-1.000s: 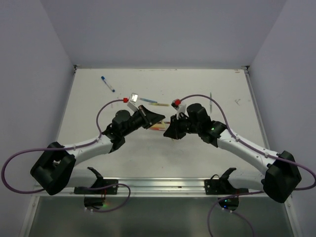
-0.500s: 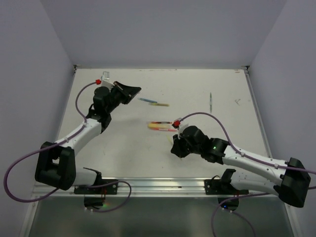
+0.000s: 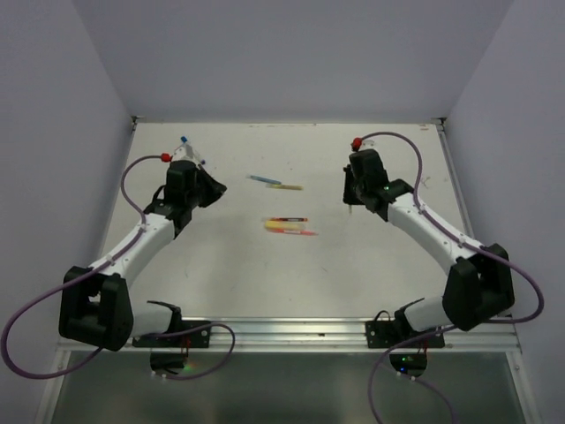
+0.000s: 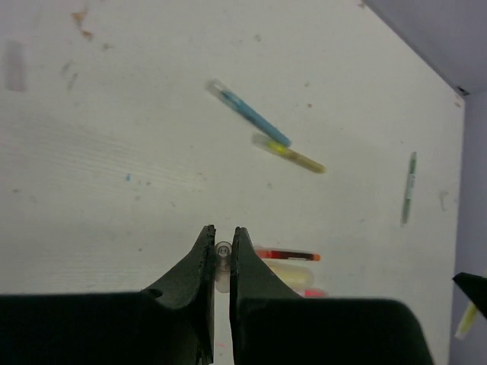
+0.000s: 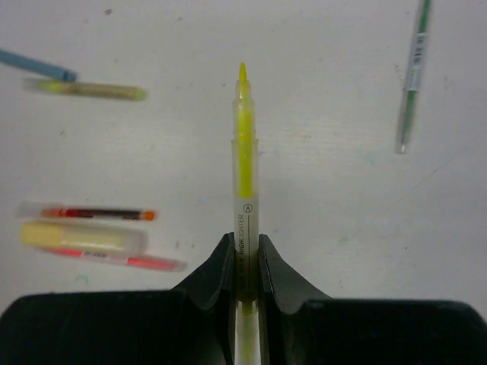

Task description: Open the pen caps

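The right gripper (image 5: 245, 242) is clamped on a yellow pen (image 5: 243, 144), its bare tip pointing away over the bench (image 5: 327, 190). In the middle, 3 lie close together: a red pen (image 5: 95, 213), a pale yellow pen (image 5: 80, 236) and a pink pen (image 5: 122, 259). Farther off, a blue pen (image 5: 34, 65) and a yellow-green pen (image 5: 87, 89) nearly touch. A grey-green pen (image 5: 413, 76) lies far right.
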